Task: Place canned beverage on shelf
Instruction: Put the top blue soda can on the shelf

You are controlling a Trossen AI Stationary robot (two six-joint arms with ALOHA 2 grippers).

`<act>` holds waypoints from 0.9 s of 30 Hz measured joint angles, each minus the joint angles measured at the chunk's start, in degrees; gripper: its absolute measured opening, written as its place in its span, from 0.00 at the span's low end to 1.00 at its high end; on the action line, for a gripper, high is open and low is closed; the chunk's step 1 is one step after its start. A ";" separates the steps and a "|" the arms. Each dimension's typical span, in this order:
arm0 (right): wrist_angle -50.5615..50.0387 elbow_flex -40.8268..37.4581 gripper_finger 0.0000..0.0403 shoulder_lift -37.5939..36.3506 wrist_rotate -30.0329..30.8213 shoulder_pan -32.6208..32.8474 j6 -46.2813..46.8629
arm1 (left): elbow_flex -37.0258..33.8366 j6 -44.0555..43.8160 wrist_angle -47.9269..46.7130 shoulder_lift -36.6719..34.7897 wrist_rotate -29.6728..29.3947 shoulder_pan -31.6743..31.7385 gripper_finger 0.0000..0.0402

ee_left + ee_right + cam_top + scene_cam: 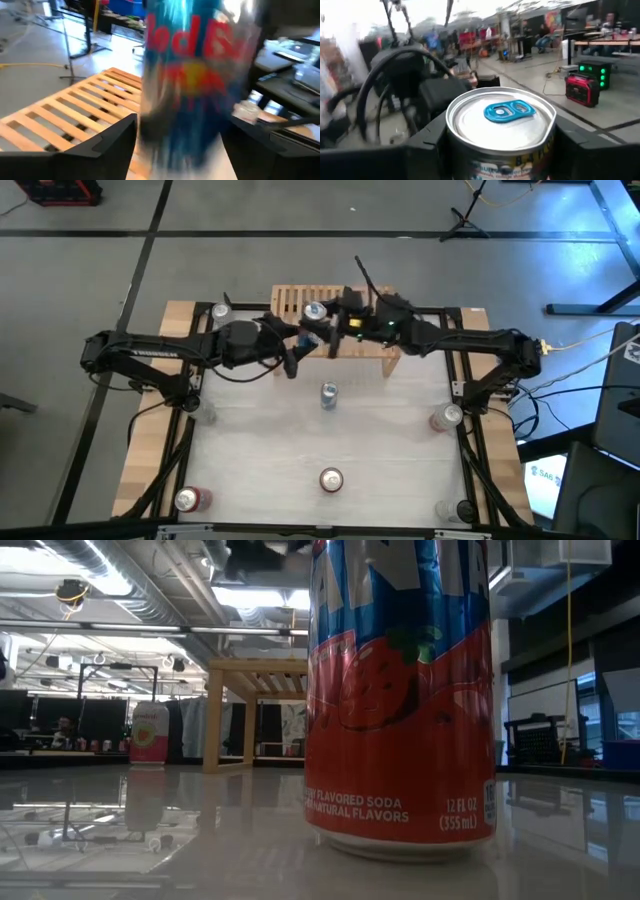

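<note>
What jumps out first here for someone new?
Both dark arms meet over the low light-wood slatted shelf at the table's far edge, with a blue-and-silver energy drink can between the left tool and right tool. In the low view a big red-and-blue soda can fills the frame. More cans stand scattered on the white tabletop.

The near red soda can point(400, 700) reads "FLAVORED SODA", "NATURAL FLAVORS" and "12 FL OZ (355 mL)". The blue can point(192, 75) shows blurred red "Red Bu" lettering.
</note>
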 joint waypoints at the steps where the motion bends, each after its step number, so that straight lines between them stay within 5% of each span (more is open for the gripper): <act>1: -2.15 0.00 0.50 -1.78 -1.23 -0.69 -0.71 | 0.02 -0.20 -0.07 -0.81 0.55 -0.45 0.68; 12: -33.45 -0.89 0.50 -20.37 -17.51 -13.60 -6.68 | 0.13 0.75 -4.54 -7.86 12.52 -2.62 0.70; 19: -32.58 -11.55 0.50 -27.27 -24.54 -21.78 -10.69 | 0.07 -1.19 -4.83 -8.37 22.11 -2.62 0.70; 27: -22.42 -22.54 0.50 -28.93 -38.97 -31.72 -12.60 | 0.07 -6.66 -4.85 -8.17 19.10 -2.62 0.70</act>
